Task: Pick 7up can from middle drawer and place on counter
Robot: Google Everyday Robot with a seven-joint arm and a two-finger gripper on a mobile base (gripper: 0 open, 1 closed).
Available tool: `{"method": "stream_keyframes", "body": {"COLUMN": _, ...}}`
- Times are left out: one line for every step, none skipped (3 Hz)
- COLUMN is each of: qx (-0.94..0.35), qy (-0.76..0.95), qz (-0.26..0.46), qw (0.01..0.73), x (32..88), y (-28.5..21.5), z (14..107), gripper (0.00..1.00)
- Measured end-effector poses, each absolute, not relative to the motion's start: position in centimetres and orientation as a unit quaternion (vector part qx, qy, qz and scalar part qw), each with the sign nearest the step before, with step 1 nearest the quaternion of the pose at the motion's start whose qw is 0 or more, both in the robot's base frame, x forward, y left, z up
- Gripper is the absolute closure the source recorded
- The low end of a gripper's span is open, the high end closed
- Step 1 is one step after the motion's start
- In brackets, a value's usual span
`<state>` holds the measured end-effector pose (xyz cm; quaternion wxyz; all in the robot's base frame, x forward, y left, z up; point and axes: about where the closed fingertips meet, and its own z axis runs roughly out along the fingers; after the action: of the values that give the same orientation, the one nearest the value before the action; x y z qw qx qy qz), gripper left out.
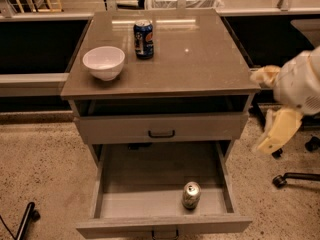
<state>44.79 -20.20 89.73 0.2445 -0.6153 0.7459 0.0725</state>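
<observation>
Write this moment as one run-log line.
gripper: right of counter | 7up can: upright, middle drawer front-right | drawer: open | counter holds: white bowl, blue can

The gripper [267,110] at the right edge is blurred and partly cut off

One high frontal view — down onto counter [200,69] and middle drawer [140,205], claw [267,109] at right edge.

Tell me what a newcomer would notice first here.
The pulled-out middle drawer at the bottom draws the eye, with the 7up can standing alone near its front right. On the counter above sit a white bowl and a Pepsi can, while the gripper hangs open at the right edge, beside the counter.
</observation>
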Motion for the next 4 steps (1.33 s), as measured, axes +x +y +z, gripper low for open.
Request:
{"method": "stream_keyframes", "body": {"qx": -0.600, "qy": 0.697, "qz": 0.207, "qw": 0.334, "x": 44.2, "y": -15.4, "z": 79.7, "gripper": 0.00}}
{"method": "stream_keyframes", "body": {"qx": -0.587, "qy": 0.662, "qz": 0.276, "qw": 0.375, "x": 43.6, "y": -12.2, "z": 76.5, "gripper": 0.00}}
{"method": "stream_keyframes", "body": {"qx": -0.589, "qy": 0.658, "qz": 0.281, "qw": 0.376, "x": 43.6, "y": -11.9, "z": 76.4, "gripper": 0.00}}
{"method": "stream_keyframes", "body": {"qx": -0.575, "qy": 0.660, "qz": 0.307, "qw": 0.374, "x": 43.8, "y": -11.7, "z": 74.7, "gripper": 0.00}}
